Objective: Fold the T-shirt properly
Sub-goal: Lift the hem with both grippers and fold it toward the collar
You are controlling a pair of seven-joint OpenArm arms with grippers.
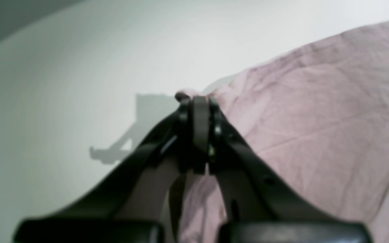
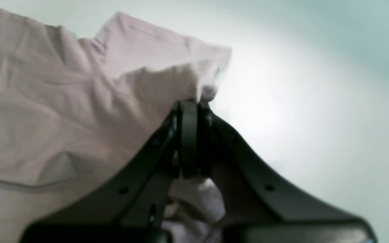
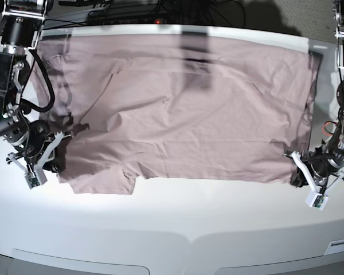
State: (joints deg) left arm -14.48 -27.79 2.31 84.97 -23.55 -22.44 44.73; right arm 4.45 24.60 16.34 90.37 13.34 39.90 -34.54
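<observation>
The mauve-pink T-shirt [image 3: 183, 109] lies spread across the white table, wrinkled, one sleeve at the lower left. My left gripper [image 3: 293, 169], on the base view's right, is shut on the shirt's lower right corner. In the left wrist view its jaws [image 1: 199, 101] pinch a small tuft of the shirt [image 1: 316, 111]. My right gripper [image 3: 57, 153], on the base view's left, is shut on the shirt's left edge by the sleeve. In the right wrist view its jaws [image 2: 194, 104] hold a fold of the shirt [image 2: 62, 111] lifted well off the table.
The white table [image 3: 178, 217] stretches in front of the shirt to its curved front edge. Cables and dark equipment [image 3: 137, 8] lie behind the table's far edge. The shirt's right edge reaches close to the table's right side.
</observation>
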